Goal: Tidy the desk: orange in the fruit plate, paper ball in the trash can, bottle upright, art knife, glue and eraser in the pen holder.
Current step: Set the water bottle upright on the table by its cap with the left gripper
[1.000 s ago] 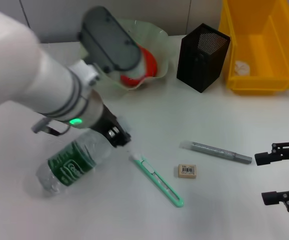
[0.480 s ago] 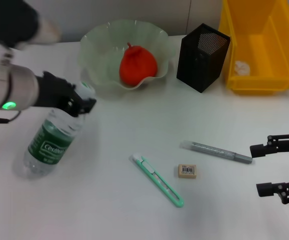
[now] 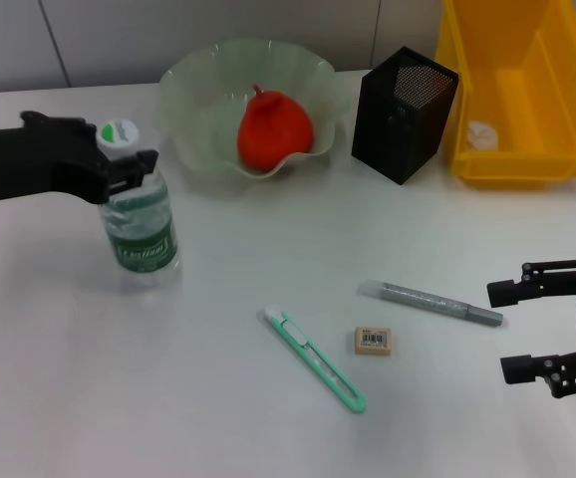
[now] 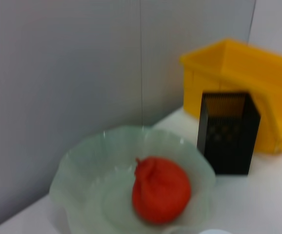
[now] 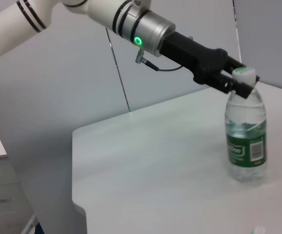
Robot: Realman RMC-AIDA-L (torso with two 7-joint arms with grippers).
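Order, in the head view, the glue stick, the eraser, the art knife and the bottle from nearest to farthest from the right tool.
From the right tool, at the table's right edge:
1. Glue stick, just to its left.
2. Eraser, further left, near the table's middle.
3. Art knife, left of the eraser.
4. Bottle, upright on the far left, its neck in the left tool.

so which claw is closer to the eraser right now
Right. The right claw hangs open just beyond the glue stick, a short way from the eraser. The left claw is across the desk, shut on the bottle neck.
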